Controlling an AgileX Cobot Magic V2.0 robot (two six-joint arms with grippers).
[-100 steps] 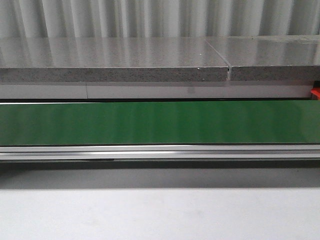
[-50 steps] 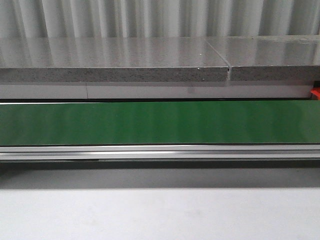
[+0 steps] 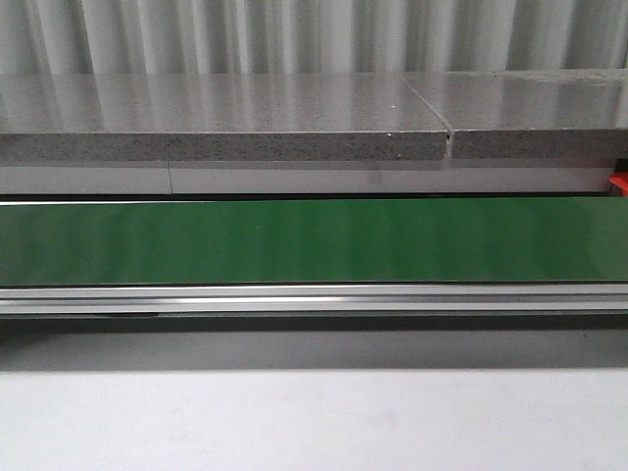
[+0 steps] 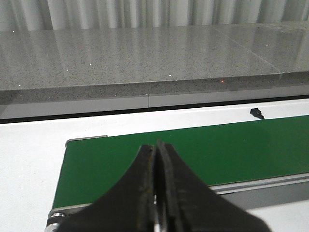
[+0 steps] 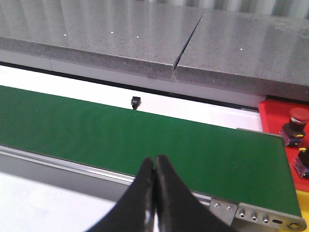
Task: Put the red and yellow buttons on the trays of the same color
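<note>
A red tray (image 5: 285,150) lies past the far end of the green conveyor belt (image 5: 145,140); its red corner (image 3: 619,183) also peeks in at the front view's right edge. On that tray stands a red button (image 5: 295,126) on a dark base, with a second button (image 5: 303,163) partly cut off beside it, its cap color unclear. No yellow button shows in any view, but a yellow tray peeks in at the right wrist view's lower right corner. My left gripper (image 4: 155,146) is shut and empty above the belt (image 4: 193,154) near its end. My right gripper (image 5: 154,162) is shut and empty over the belt's near rail.
A grey stone counter (image 3: 294,118) runs behind the belt (image 3: 314,240). An aluminium rail (image 3: 314,297) borders the belt's near side, then white table (image 3: 314,422). A small black part (image 5: 135,102) sits on the white surface behind the belt, and shows again as a black part (image 4: 256,113).
</note>
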